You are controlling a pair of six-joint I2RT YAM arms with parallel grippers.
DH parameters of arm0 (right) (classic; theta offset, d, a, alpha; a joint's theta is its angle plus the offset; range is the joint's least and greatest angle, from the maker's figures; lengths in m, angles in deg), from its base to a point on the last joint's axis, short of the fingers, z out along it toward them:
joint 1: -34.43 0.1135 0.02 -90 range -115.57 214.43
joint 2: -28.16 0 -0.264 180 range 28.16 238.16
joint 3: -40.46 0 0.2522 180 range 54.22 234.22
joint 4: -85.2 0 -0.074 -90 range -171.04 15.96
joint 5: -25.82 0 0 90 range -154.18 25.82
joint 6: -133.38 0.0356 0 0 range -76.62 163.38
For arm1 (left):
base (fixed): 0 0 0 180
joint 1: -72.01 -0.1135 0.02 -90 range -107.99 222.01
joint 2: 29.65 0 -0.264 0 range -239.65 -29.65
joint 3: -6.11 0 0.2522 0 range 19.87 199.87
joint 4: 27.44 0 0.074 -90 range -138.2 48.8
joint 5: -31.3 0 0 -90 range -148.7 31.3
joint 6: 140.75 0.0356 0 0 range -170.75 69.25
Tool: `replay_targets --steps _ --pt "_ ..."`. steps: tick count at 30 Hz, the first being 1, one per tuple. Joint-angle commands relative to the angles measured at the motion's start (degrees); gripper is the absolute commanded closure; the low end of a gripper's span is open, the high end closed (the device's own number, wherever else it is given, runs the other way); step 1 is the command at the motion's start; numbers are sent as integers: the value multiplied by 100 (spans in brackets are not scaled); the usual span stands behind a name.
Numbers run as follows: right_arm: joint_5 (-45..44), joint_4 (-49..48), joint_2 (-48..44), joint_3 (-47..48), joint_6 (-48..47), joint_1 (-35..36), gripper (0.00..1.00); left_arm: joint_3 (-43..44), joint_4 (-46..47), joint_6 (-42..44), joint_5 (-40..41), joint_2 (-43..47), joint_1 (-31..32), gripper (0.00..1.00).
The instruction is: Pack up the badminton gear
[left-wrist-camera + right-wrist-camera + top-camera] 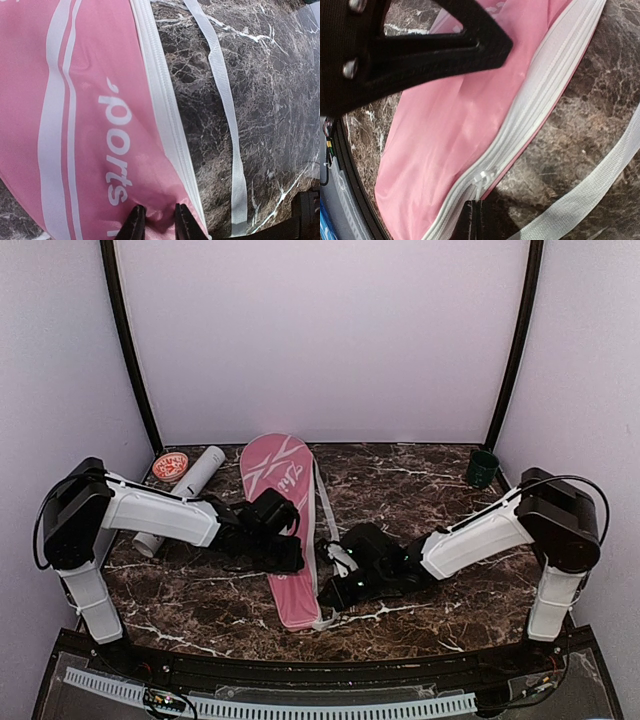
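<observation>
The pink racket-shaped bag (283, 500) with white lettering lies flat mid-table, handle end toward me. My left gripper (291, 556) rests on the bag's narrow part. In the left wrist view it (159, 224) is closing over the pink fabric (90, 100) beside the white zipper band (165, 115). My right gripper (337, 586) is at the bag's right edge. In the right wrist view it (480, 220) is shut on the white zipper pull (486, 181) of the bag (445, 130). The long white tube (200, 472) lies at back left, with a red cap (170, 465) beside it. Rackets and shuttlecocks are out of view.
A dark green cup (482, 468) stands at the back right. The bag's white strap (326, 502) trails on the marble to the right of the bag and shows in both wrist views (227, 100) (590, 200). The left arm lies across the tube.
</observation>
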Motion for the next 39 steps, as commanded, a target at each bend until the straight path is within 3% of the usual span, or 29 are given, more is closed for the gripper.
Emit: replay_targets --steps 1,18,39 --pt "324 -5 -243 -224 43 294 100 -105 -494 56 323 -650 -289 79" --pt "83 942 -1080 -631 -116 711 100 -47 -369 92 265 -1079 -556 83" --pt "808 1080 -1286 -555 -517 1199 100 176 -281 140 164 -1404 -602 85"
